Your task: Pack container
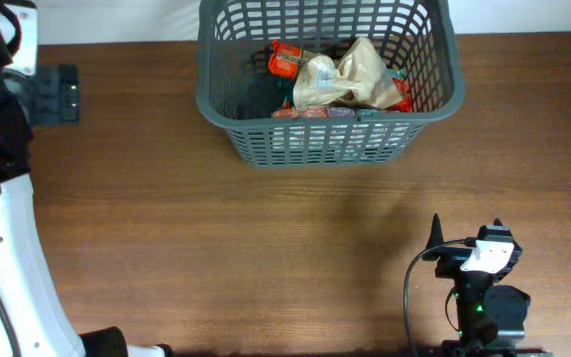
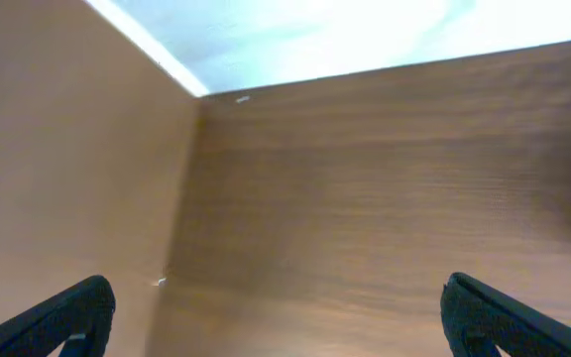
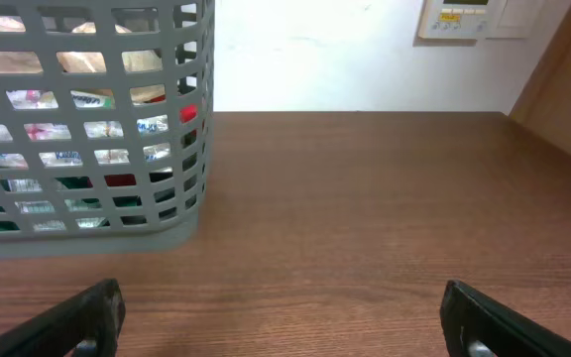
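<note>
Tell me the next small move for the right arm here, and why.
Probably park the right gripper at its present spot, fingers open. The container already has a beige bag and other packets inside. The right gripper and the left gripper are both open and empty, and no loose item shows on the table in any view, so there seems to be nothing left to grasp.

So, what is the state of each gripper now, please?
Left gripper: open, holding nothing.
Right gripper: open, holding nothing.

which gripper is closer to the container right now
Right. The right gripper faces the container from in front; the left gripper, off at the far left side, sees tabletop, the white wall and a brown side panel.
</note>
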{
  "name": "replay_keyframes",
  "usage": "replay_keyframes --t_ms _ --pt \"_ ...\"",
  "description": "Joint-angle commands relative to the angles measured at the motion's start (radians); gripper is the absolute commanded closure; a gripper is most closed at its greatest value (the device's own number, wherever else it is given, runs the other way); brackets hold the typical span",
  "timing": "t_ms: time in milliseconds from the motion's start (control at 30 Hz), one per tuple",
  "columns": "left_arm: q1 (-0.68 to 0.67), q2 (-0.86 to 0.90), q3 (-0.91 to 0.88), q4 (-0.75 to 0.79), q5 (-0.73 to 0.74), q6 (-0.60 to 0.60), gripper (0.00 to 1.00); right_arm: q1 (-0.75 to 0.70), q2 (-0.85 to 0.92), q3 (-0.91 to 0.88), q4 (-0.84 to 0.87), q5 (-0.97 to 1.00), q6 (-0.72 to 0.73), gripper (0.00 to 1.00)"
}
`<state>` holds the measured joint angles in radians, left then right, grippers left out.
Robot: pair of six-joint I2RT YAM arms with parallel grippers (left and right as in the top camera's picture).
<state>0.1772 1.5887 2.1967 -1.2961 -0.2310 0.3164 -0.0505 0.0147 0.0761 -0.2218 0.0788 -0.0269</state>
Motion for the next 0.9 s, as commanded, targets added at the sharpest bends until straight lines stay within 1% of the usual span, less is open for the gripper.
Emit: replay_keyframes --t_ms 0,67,133,167,233,367,567,667,767,867 --pt "0.002 -0.052 -0.035 0.054 0.342 -0.014 0.01 -0.002 -0.011 -0.011 0.006 0.012 -0.002 0.01" --pt "-0.002 -0.076 -0.074 0.125 0.491 -0.014 0.01 -0.002 -0.011 -0.011 0.006 0.012 -0.002 0.01" --pt "-0.022 -0.109 -0.143 0.229 0.628 -0.014 0.01 -0.002 -0.011 -0.011 0.006 0.012 -0.002 0.01" --pt "-0.034 -0.127 -0.178 0.278 0.659 -0.013 0.01 -0.002 -0.011 -0.011 0.006 0.012 -0.002 0.01" --pt "-0.078 -0.179 -0.286 0.423 0.664 -0.013 0.01 -0.002 -0.011 -0.011 0.007 0.012 -0.002 0.01" --pt "-0.164 -0.298 -0.533 0.728 0.612 -0.013 0.01 -0.002 -0.011 -0.011 0.006 0.012 -0.002 0.01" --pt "-0.257 -0.512 -0.976 1.178 0.375 -0.013 0.01 -0.002 -0.011 -0.011 0.006 0.012 -0.002 0.01" --pt "-0.264 -0.616 -1.198 1.402 0.334 -0.013 0.01 -0.002 -0.011 -0.011 0.006 0.012 -0.002 0.01" --pt "-0.262 -0.702 -1.366 1.523 0.298 -0.013 0.01 -0.002 -0.011 -0.011 0.006 0.012 -0.002 0.01" --pt "-0.262 -0.796 -1.520 1.583 0.257 -0.013 0.01 -0.002 -0.011 -0.011 0.006 0.012 -0.002 0.01"
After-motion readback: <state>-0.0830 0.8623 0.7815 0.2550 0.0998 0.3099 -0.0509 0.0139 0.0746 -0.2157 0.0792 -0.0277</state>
